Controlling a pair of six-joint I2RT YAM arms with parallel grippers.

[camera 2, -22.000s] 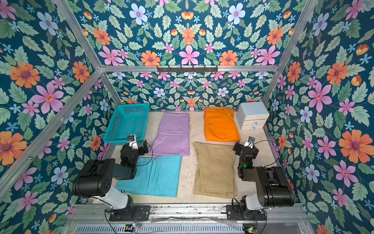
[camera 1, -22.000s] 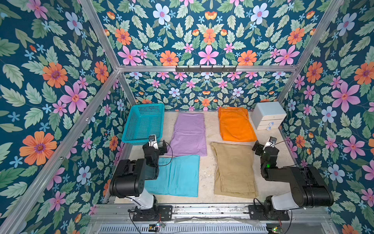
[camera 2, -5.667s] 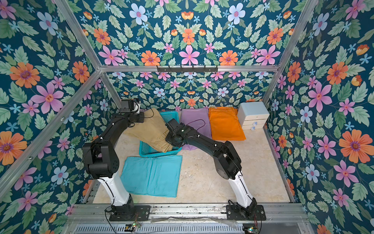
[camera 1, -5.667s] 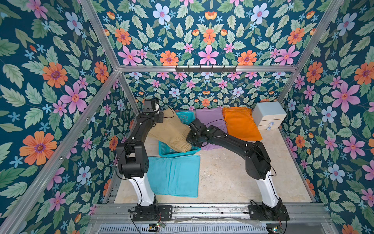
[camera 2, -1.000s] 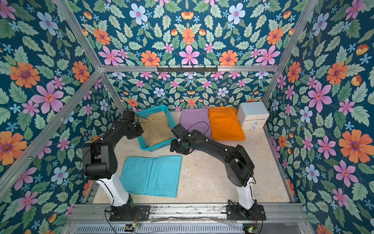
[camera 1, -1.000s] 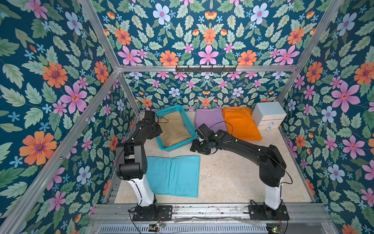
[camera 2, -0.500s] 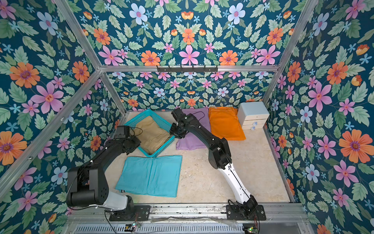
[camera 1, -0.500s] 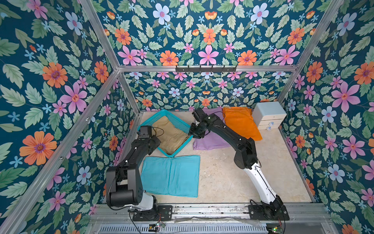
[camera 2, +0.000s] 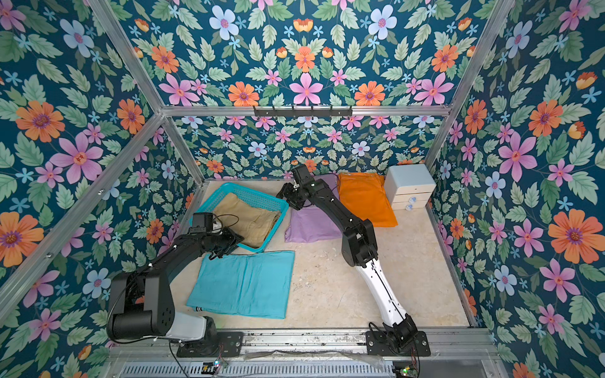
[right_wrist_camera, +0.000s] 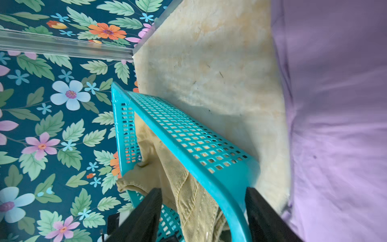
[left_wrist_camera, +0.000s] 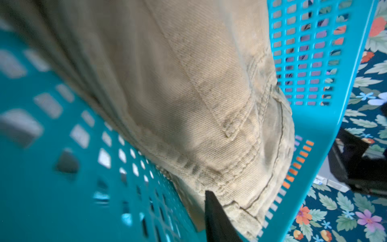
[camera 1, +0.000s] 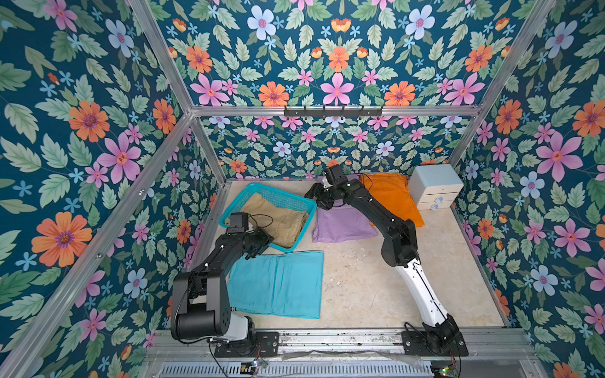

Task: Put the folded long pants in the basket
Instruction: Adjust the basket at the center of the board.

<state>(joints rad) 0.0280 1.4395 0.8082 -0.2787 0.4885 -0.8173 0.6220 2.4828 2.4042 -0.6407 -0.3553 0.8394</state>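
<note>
Tabletop (camera 1: pixel 360 278): pale stone, fills the lower centre of both top views.

Turquoise pants (camera 1: pixel 278 284): flat, lower centre-left, just below the basket's near corner. Untouched.

Basket (camera 1: pixel 281 194): centre-left in both top views, sitting skewed, its right corner touching or overlapping the lilac pants (camera 1: pixel 340 224). Orange pants (camera 1: pixel 393 196) further right, upper centre.

Khaki pants (camera 1: pixel 278 219): inside the basket, one of four in. In the left wrist view the waistband (left_wrist_camera: pixel 240 146) is bunched up against the mesh wall, not lying flat.

Right pincer (camera 1: pixel 315 199): at the basket's upper-right corner. Right wrist view shows its two black fingers (right_wrist_camera: pixel 150 207) spread wide, straddling the rim with khaki cloth lying between them; released, gripping nothing.

Left pincer (camera 1: pixel 260 243): at the basket's lower-left corner, over the wall. Only one fingertip (left_wrist_camera: pixel 211 207) shows in its wrist view, right by the khaki hem. Cannot tell whether it is clenched or released.

Judgement: the step in hand looks like settling the khaki pair and squaring the basket.
- Close the right fingers on rim only; cloth lies in the gap and could get pinched and lifted.
- Basket is light plastic; a pull at one corner will likely swing it, so brace the opposite corner.
- Flatten the bunched waistband, or the three remaining pairs may stack crooked.
- Keep the basket's corner off the lilac cloth.
</note>
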